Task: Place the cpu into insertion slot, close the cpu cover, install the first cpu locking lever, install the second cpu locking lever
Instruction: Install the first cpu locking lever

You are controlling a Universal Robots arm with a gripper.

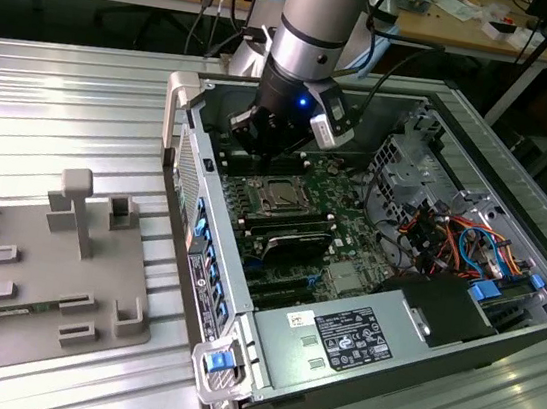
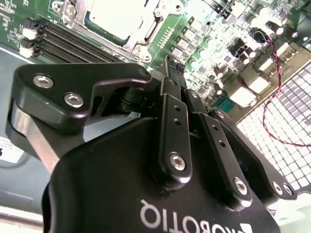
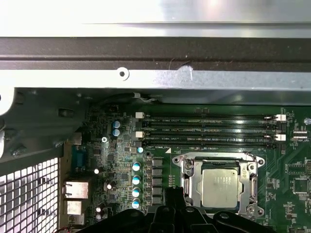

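Silver-grey square cpu (image 3: 221,187) under silver metal frame cover (image 3: 188,178); black gripper (image 1: 259,140) at its 11 o'clock, exterior view; fingers (image 2: 170,114) pressed together.

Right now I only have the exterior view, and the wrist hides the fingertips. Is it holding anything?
Observer: No. In the second wrist view the gripper is shut with nothing between its fingers.
Operator: Is the cover down on the chip?
Observer: Yes. In the first wrist view the cpu cover lies flat and frames the cpu, which sits silver face up.
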